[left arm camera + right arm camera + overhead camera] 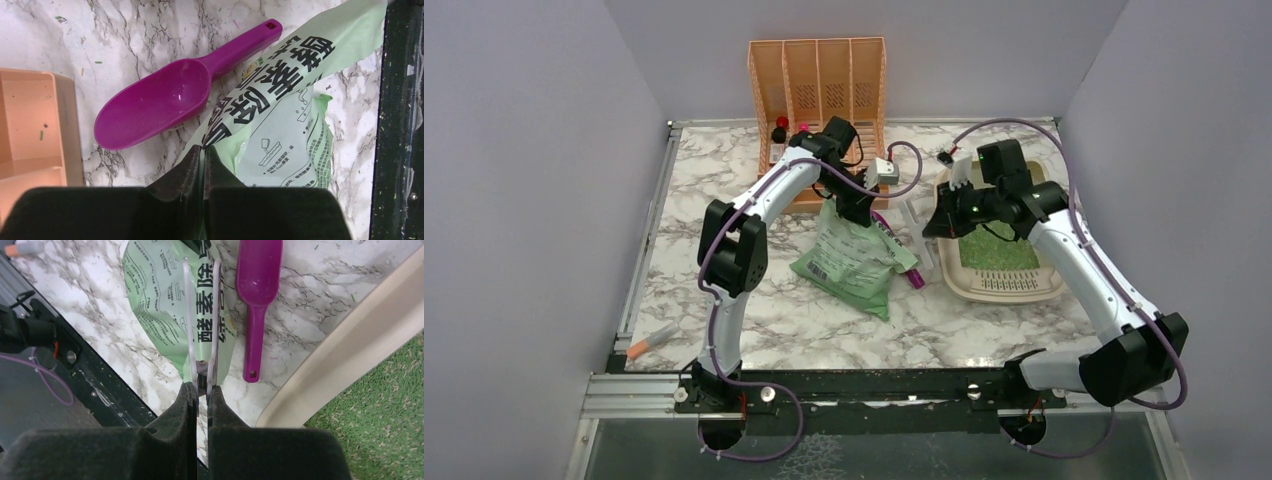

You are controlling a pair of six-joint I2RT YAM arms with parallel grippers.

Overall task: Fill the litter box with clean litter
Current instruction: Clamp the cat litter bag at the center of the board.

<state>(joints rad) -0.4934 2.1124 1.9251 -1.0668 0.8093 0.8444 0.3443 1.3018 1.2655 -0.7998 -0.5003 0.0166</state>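
We log: left gripper point(204, 150) clamped on green litter bag point(280, 125) | right gripper point(200, 387) pinching clear two-pronged tool point(188, 315) | litter box point(1004, 290) holds green litter point(996, 250).

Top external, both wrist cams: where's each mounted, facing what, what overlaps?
Top external: above and behind the bases, looking down on the table; left arm and right arm whole.
Left wrist: on that arm, looks down past the left jaws, shut on the green bag; purple scoop beside.
Right wrist: on that arm, looks down past the right jaws, shut on a whitish pronged tool; litter box at right.
Shared: both wrist views show bag and scoop.
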